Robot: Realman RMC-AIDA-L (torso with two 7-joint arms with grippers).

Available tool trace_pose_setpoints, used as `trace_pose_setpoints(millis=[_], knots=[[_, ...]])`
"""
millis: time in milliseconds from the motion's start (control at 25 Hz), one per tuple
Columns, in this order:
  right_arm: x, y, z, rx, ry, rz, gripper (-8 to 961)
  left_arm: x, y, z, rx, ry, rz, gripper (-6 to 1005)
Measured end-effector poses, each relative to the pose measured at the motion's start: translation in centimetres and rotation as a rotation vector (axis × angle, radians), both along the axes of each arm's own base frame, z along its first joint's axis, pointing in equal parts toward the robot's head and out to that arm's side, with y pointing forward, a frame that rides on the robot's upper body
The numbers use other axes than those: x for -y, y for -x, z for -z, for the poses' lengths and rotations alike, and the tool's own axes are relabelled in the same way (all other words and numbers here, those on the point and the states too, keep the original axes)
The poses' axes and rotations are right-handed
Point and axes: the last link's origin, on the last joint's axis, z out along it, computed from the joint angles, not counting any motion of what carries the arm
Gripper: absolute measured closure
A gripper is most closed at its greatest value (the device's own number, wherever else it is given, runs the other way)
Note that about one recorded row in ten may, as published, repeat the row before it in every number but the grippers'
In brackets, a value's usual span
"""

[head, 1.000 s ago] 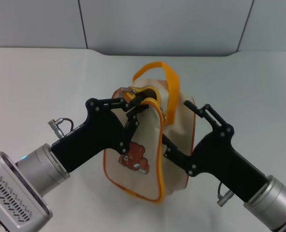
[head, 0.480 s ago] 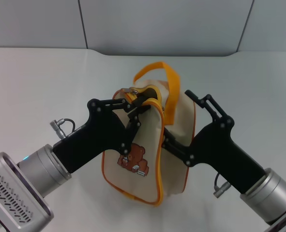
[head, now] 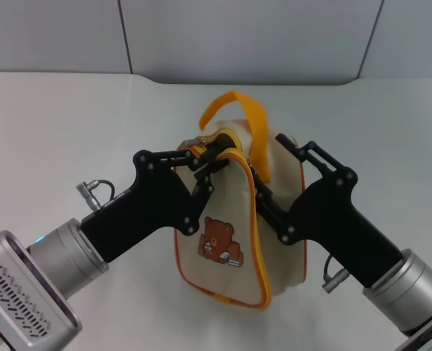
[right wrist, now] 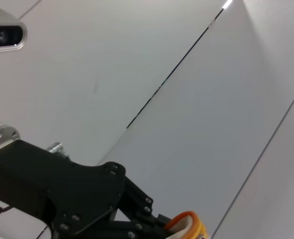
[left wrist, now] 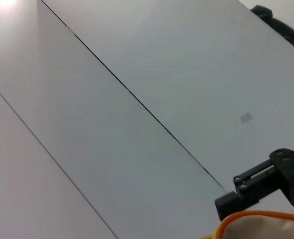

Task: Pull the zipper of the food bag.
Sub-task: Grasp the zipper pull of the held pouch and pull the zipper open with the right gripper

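Bag (head: 226,227) gripped: left tool (head: 208,157) only.

Plain white counter (head: 62,124) all around, running to a far wall of pale grey panels (head: 245,36) split by thin dark seams. Soft even light, nothing else back there.

Bright even light, soft shadows under the food bag (head: 230,219), ceiling glare in wrist views
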Motion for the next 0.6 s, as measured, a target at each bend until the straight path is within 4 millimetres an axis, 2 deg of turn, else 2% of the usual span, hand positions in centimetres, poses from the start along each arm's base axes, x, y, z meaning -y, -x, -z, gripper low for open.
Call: trace_pose_setpoints(millis=[200, 400, 600], knots=[[0.03, -0.11, 0.02, 0.01, 0.002, -0.005, 364, -0.03, -0.02, -0.02, -0.001, 0.0, 0.001, 943], [0.06, -0.13, 0.06, 0.015, 0.005, -0.01, 627, -0.02, 0.01, -0.02, -0.003, 0.001, 0.003, 943], [0.14, -0.13, 0.11, 0.021, 0.01, -0.018, 810, -0.03, -0.02, -0.01, -0.003, 0.002, 0.004, 944]])
